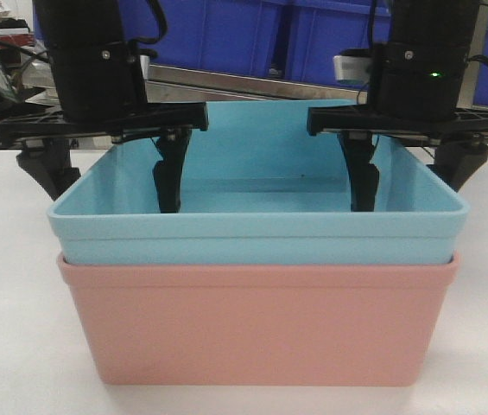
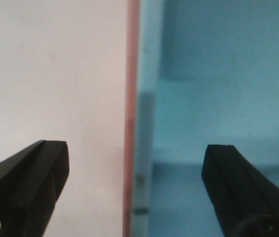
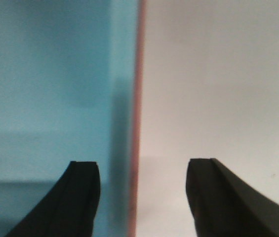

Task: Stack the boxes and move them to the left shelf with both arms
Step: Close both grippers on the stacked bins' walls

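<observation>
Sky-blue tub point(image 1: 252, 220) sits nested inside the salmon-pink tub point(image 1: 261, 324) on the white tabletop point(image 1: 10, 328) (its side edges lie out of view). Left gripper point(image 1: 110, 186) is spread wide astride the stack's left wall. Right gripper point(image 1: 412, 183) is likewise wide astride the right wall, gripping nothing.

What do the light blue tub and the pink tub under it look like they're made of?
The light blue tub looks like moulded plastic, smooth and semi-matte: even colour, rounded rim, soft sheen. The pink tub looks the same: seamless one-piece wall, matching rounded rim. Neither can be confirmed by look alone.
</observation>
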